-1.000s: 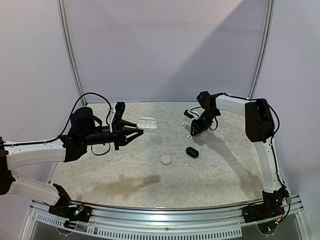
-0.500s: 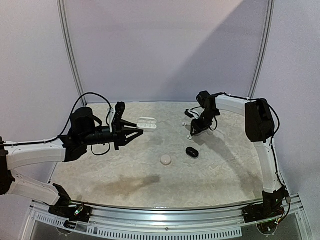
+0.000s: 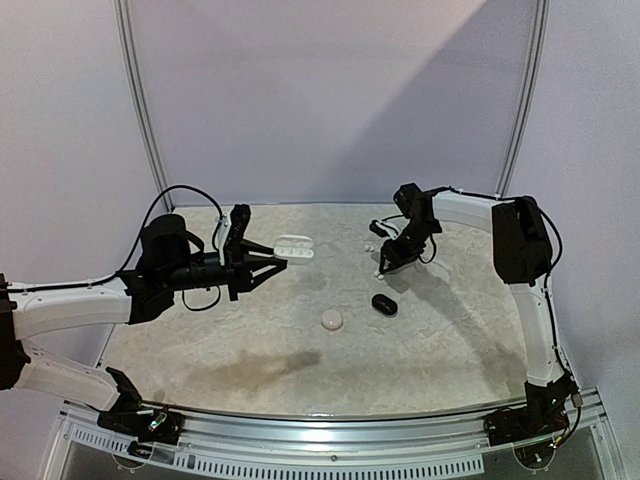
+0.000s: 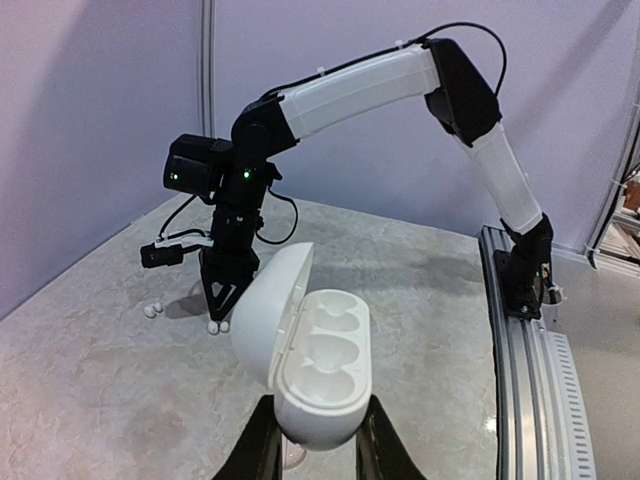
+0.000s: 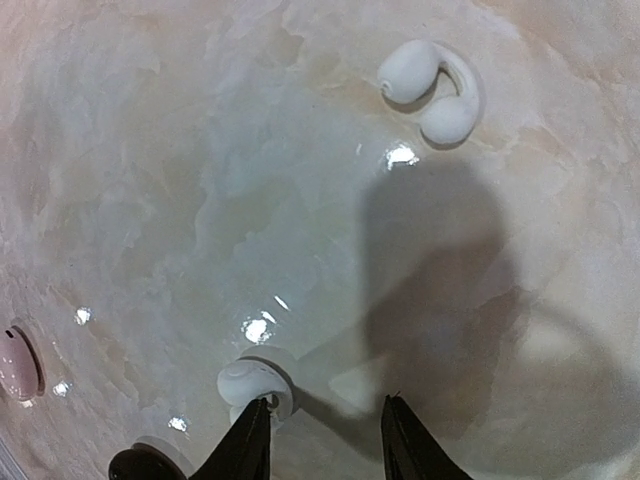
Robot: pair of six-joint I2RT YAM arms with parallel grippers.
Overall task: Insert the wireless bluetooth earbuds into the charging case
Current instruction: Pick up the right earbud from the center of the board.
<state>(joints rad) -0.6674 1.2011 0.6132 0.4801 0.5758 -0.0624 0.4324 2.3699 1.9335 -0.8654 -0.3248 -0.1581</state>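
White earbud (image 5: 250, 381) lies just beside one tip of your parted right jaws. Likely light and slick; pinch its bulb. Left jaws clamp the charging case (image 4: 322, 372).

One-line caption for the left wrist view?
Left gripper holds an open, empty white case; beyond, the right gripper hangs over white earbuds on the table.
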